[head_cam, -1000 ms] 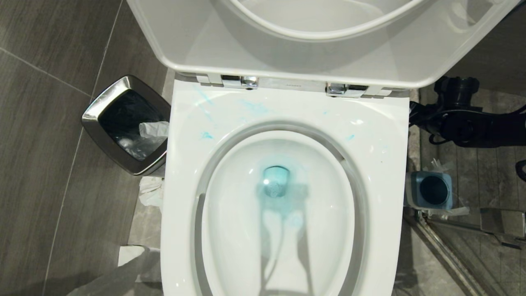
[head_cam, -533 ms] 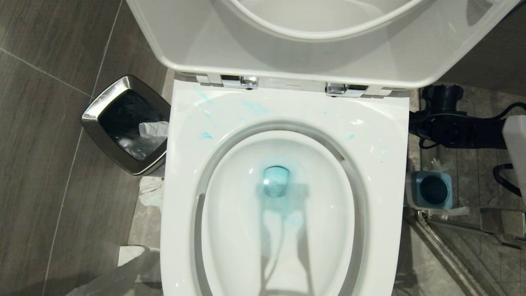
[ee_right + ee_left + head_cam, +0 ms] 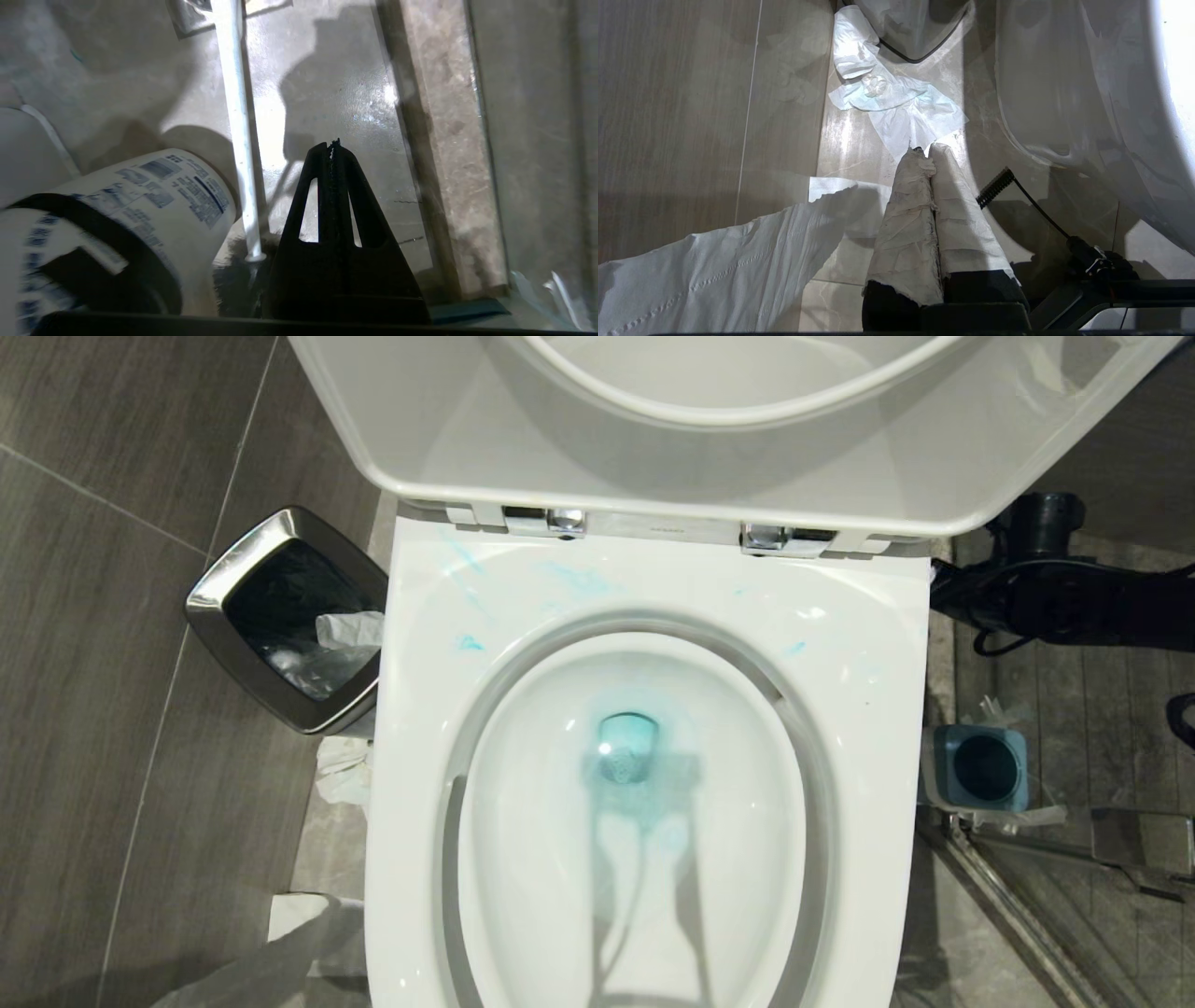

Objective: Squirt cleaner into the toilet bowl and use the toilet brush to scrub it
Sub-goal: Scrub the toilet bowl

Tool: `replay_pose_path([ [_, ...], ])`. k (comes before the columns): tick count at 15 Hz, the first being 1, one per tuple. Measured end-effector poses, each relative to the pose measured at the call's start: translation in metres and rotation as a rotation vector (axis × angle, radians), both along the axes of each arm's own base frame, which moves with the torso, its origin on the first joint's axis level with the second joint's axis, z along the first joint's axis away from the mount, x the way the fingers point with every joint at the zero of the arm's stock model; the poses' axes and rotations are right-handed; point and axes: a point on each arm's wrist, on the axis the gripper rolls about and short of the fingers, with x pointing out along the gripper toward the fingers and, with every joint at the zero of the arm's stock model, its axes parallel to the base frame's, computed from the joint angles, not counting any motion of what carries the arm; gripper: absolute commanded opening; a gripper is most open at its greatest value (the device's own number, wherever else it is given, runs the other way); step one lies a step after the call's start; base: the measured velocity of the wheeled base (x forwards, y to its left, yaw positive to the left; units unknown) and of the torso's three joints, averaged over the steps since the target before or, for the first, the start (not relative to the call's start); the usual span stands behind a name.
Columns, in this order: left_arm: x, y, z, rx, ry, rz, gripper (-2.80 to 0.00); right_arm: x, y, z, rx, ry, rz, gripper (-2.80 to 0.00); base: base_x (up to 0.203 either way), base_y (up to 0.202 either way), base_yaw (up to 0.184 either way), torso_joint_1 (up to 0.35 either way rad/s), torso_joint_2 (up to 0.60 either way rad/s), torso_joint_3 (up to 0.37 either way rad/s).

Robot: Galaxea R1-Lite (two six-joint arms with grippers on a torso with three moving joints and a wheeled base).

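The white toilet bowl [image 3: 868, 709] fills the head view, seat and lid raised. Turquoise cleaner [image 3: 627, 751] tints the water round the drain, and thin streaks of it cross the back rim. In the right wrist view the toilet brush [image 3: 237, 116] shows as a slim white handle over the floor, its dark bristles low beside my right gripper [image 3: 332, 145]. That gripper is shut, holds nothing and is just beside the handle. The blue holder [image 3: 980, 767] stands right of the toilet with nothing in it. My left gripper [image 3: 924, 151], paper-wrapped, is shut and hangs over the floor.
A chrome-rimmed bin [image 3: 289, 616] stands left of the toilet, with crumpled tissue [image 3: 896, 102] on the floor. A white printed container [image 3: 154, 210] lies near the brush. My right arm [image 3: 1064, 602] reaches in at the right, over a metal floor rail [image 3: 1018, 905].
The right arm has shifted a little beside the toilet. A white object that showed at the head view's right edge half a second ago is gone from it now.
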Motion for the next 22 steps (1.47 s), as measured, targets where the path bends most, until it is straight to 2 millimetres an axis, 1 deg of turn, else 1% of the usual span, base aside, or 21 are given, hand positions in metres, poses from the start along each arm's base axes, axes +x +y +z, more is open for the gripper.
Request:
replay_pose_path([
  [3,0.000,0.000,0.000,-0.001,0.000,0.000,-2.80,-0.007,0.001,0.013,-0.005,-0.018,-0.002,-2.80,0.000,0.000,0.000,0.000,0.00,0.000],
  [8,0.000,0.000,0.000,0.004,0.000,0.000,-2.80,-0.013,-0.001,0.024,-0.008,-0.045,-0.008,-2.80,0.000,0.000,0.000,-0.001,0.00,-0.020],
  [12,0.000,0.000,0.000,0.005,-0.001,0.000,-2.80,-0.015,-0.001,0.028,-0.008,-0.055,-0.004,-2.80,0.000,0.000,0.000,0.005,0.00,-0.175],
  [18,0.000,0.000,0.000,0.004,-0.002,0.000,-2.80,-0.021,0.001,0.039,0.010,-0.085,0.057,-2.80,0.000,0.000,0.000,0.001,0.00,-0.189],
  [22,0.000,0.000,0.000,0.004,-0.002,0.001,-2.80,-0.029,0.002,0.053,0.057,-0.126,0.093,-2.80,0.000,0.000,0.000,-0.010,-0.02,-0.185],
])
